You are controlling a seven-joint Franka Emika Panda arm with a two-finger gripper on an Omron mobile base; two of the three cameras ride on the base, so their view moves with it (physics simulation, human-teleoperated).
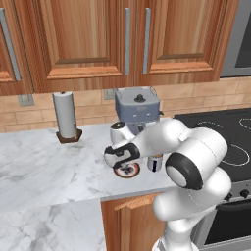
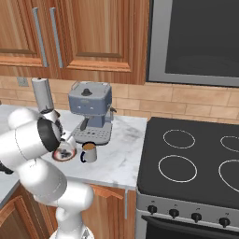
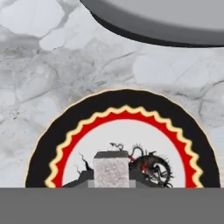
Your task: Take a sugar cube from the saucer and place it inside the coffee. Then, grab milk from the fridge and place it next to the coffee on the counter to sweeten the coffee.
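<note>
In the hand view the saucer [image 3: 43, 153] lies close below, showing a black rim, a red zigzag ring and a white centre. A pale grey sugar cube [image 3: 111, 168] sits on that centre. My gripper [image 3: 111, 181] has its dark fingertips [image 3: 84, 178] pressed to the cube's two sides, shut on it. From the base views the hand [image 1: 126, 164] hangs straight down over the saucer [image 1: 128, 172] near the counter's front edge. The coffee mug [image 2: 88, 151] stands just right of the saucer [image 2: 62, 155], apart from the gripper [image 2: 65, 147].
A blue-grey espresso machine [image 1: 137, 105] stands behind the saucer and mug on the marble counter [image 1: 44, 162]. A paper-towel roll [image 1: 65, 115] is at the back left. A black stove [image 2: 196, 158] adjoins the counter on the right. A grey rounded edge [image 3: 166, 22] crosses the hand view's top.
</note>
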